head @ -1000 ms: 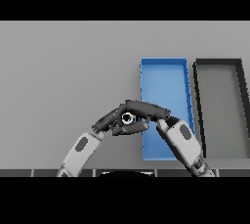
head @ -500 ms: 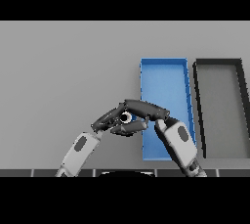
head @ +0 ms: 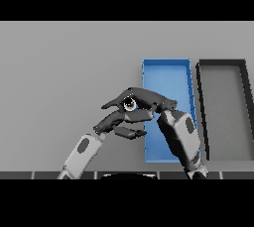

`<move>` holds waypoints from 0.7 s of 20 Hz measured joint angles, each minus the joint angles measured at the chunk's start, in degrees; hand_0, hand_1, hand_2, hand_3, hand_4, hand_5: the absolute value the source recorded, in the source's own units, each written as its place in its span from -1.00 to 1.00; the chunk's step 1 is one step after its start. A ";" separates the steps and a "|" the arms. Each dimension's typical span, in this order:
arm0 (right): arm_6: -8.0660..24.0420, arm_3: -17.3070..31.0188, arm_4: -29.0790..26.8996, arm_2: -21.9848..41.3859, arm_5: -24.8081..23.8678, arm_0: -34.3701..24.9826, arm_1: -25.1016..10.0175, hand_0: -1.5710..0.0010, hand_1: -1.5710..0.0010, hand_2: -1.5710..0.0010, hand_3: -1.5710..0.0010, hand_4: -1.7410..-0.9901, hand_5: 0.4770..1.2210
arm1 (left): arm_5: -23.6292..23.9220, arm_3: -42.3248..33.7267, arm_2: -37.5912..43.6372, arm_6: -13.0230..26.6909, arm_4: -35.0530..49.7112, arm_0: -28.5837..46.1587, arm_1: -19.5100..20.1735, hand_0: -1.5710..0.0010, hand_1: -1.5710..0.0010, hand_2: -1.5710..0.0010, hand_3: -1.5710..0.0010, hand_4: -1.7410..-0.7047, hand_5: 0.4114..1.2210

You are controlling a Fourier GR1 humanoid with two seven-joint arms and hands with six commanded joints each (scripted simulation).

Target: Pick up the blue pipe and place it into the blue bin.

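The broad grey table (head: 59, 72) has a flat, matt top, smooth and without grain or sheen. On the right, the long blue rectangular bin (head: 166, 72) looks like plain moulded plastic, even in colour and dull rather than shiny. Just to its right, the black rectangular bin (head: 201, 97) has dark matt walls around a smooth grey floor. Near the middle, the right hand (head: 149, 99) and the left hand (head: 119, 121) have dark fingers with a faint satin look, like hard plastic. The forearm casings are smooth white and grey shells, also plastic-looking. A small pale ring-shaped pipe end (head: 129, 104) shows between the fingers; its material cannot be told.
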 measured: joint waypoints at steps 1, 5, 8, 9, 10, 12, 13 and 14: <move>-0.02 -0.39 -3.61 -0.51 -2.30 -1.93 -2.06 -1.00 -1.00 -1.00 -1.00 -0.35 1.00 | 0.26 -0.18 -0.21 0.02 -0.31 0.07 0.00 0.99 0.99 0.99 0.99 0.50 -0.83; -1.59 3.98 -12.70 -5.88 -9.97 -14.95 -7.13 -1.00 -1.00 -1.00 -1.00 -0.35 1.00 | -0.42 -0.74 0.01 1.63 0.17 -0.12 0.85 1.00 1.00 1.00 1.00 0.52 -0.85; -3.78 7.84 -9.97 -10.32 -14.25 -19.74 -9.19 -1.00 -1.00 -1.00 -1.00 -0.35 1.00 | -0.84 -2.50 -0.69 -0.24 0.09 1.25 1.65 1.00 1.00 1.00 1.00 0.53 -0.86; -4.87 10.52 -7.89 -11.99 -14.37 -21.60 -10.52 -1.00 -1.00 -1.00 -1.00 -0.35 1.00 | -0.74 -3.48 -0.87 0.13 0.28 1.71 1.63 1.00 1.00 1.00 1.00 0.53 -0.86; -5.47 11.90 -6.90 -12.85 -13.81 -21.98 -11.21 -1.00 -1.00 -1.00 -1.00 -0.35 1.00 | -0.90 -3.74 -0.65 0.44 0.55 1.78 1.95 1.00 1.00 1.00 1.00 0.53 -0.86; -6.94 16.42 -2.88 -15.01 -13.54 -22.54 -12.79 -1.00 -1.00 -1.00 -1.00 -0.35 1.00 | -0.22 -4.47 -0.65 1.45 0.05 1.87 2.05 1.00 1.00 1.00 1.00 0.53 -0.85; -6.91 17.55 -1.65 -15.83 -13.40 -21.94 -13.45 -1.00 -1.00 -1.00 -1.00 -0.35 1.00 | -0.12 -4.62 -0.10 2.53 0.70 1.27 1.80 1.00 1.00 1.00 1.00 0.52 -0.85; -6.28 18.27 -0.98 -16.55 -13.51 -21.17 -13.95 -1.00 -1.00 -1.00 -1.00 -0.35 1.00 | -0.08 -4.45 -0.11 2.65 0.63 1.74 1.91 1.00 1.00 1.00 1.00 0.53 -0.84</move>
